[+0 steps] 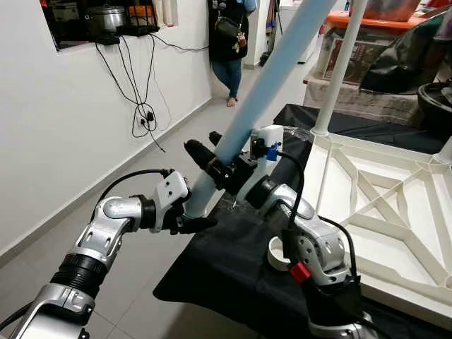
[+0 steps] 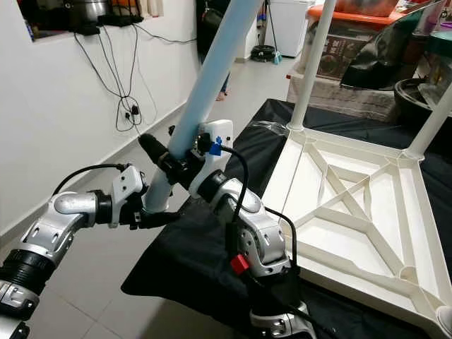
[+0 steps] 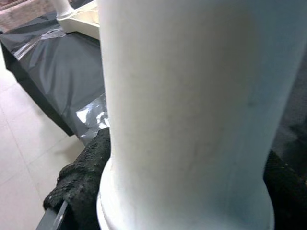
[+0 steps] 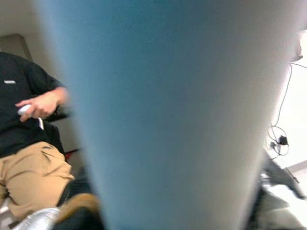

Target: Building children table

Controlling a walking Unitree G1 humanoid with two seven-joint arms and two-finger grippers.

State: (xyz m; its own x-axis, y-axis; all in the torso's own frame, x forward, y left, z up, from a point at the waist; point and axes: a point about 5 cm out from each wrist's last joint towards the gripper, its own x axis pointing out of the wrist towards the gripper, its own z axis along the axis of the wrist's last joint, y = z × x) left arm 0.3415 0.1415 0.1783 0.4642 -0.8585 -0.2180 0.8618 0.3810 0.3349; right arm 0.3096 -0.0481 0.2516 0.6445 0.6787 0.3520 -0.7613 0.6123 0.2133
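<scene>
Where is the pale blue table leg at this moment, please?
In the left eye view, the pale blue table leg slants up across the centre, held by both grippers, left gripper at its lower end, beside the upturned white tabletop.

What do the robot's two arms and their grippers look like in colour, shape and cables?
Both arms are silver with rounded joint housings and black collars. The left arm has a black cable looping above it. The right arm carries a black cable and a small red part. The wrist blocks are white, the right one with a blue part. The fingers are long and black.
</scene>
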